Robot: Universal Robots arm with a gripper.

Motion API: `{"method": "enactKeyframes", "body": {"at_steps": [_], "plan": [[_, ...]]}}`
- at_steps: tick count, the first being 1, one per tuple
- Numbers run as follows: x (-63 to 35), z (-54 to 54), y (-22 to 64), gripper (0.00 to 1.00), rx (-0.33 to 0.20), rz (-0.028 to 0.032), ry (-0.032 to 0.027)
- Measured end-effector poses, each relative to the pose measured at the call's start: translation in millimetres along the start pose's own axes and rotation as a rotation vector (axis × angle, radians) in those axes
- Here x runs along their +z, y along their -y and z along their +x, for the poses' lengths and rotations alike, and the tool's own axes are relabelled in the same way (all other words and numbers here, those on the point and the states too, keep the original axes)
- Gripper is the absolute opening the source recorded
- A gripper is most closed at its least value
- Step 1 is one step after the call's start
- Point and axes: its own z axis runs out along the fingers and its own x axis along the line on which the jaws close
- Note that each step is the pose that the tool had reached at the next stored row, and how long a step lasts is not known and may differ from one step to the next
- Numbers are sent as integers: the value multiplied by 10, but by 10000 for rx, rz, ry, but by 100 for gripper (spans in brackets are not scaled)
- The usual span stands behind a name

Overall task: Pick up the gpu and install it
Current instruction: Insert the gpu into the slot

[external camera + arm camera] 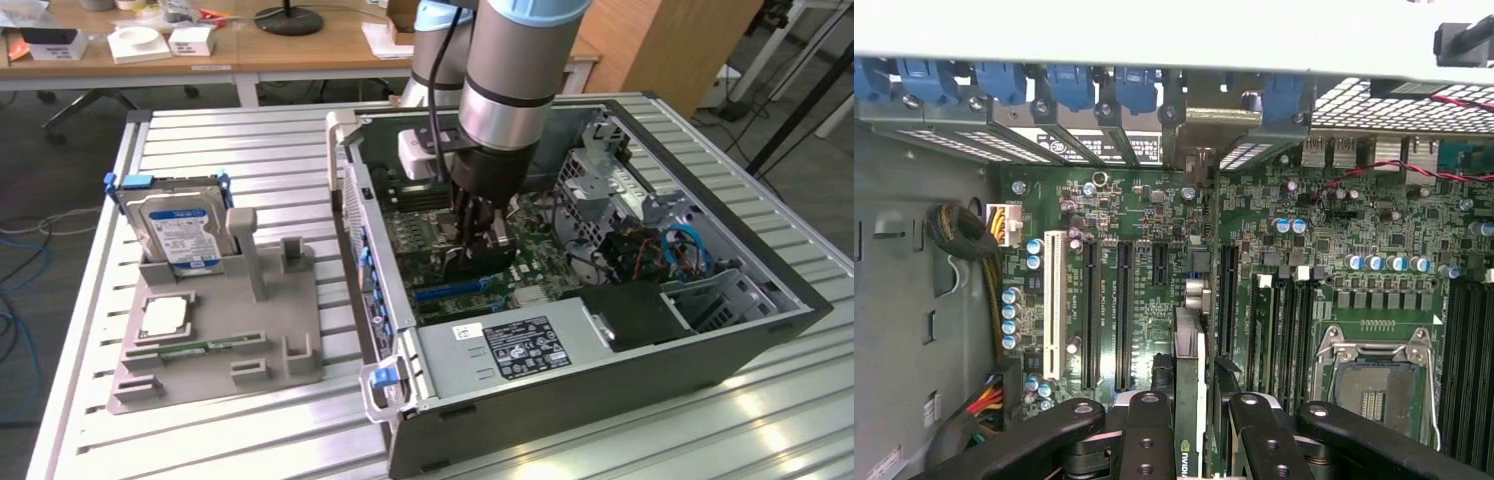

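While clasped edge-on in the end effector (1197, 415), gpu (1190, 345) over motherboard slots (1122, 310); inside open case (694, 365).

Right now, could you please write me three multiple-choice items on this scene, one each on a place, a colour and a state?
1. Where is the hard drive?
A) in a drawer
B) on the grey fixture
C) on the floor
2. What colour is the long slot at the motherboard edge?
A) white
B) red
C) yellow
3. What state is the gpu in?
A) lying on the fixture
B) lying on the table
C) held by the gripper inside the case

Answers:
1 B, it sits on the fixture beside the case.
2 A, it is white beside black slots.
3 C, the gripper clamps it over the motherboard.
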Motion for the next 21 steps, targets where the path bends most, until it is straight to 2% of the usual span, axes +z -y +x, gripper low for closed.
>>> {"method": "enactKeyframes", "body": {"at_steps": [12,21], "plan": [[10,0,-12,26,-8,-1,0],[10,0,-18,26,-13,35,-1]]}}
